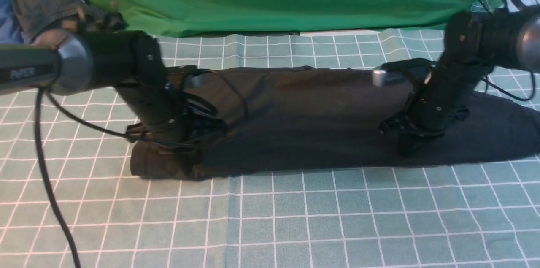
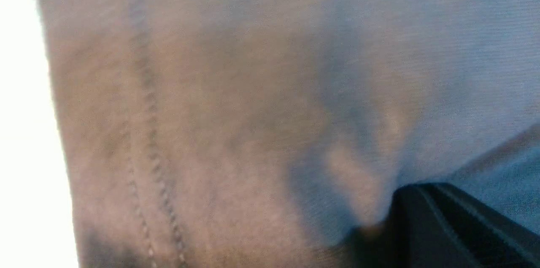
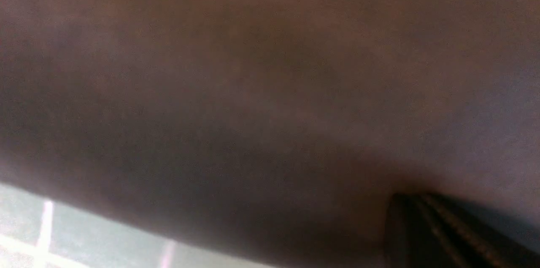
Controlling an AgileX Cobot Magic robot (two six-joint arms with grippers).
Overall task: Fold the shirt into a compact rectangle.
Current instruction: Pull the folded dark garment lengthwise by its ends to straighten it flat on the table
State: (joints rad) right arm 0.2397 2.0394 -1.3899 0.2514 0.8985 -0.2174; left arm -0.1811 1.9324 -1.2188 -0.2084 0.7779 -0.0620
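I cannot read the blurred arm label (image 1: pixel 22 74). The shirt (image 1: pixel 295 124) stretches left to right, with left gripper (image 1: pixel 168 149) and right gripper (image 1: pixel 406 144) closed on it.

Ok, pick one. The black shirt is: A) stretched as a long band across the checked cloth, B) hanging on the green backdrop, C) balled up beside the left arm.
A: the shirt runs sideways across the checked cloth, left gripper and right gripper down on it.

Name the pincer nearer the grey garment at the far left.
Left. The left pincer grips the shirt on the side of the grey garment; the right pincer grips it far to the right.
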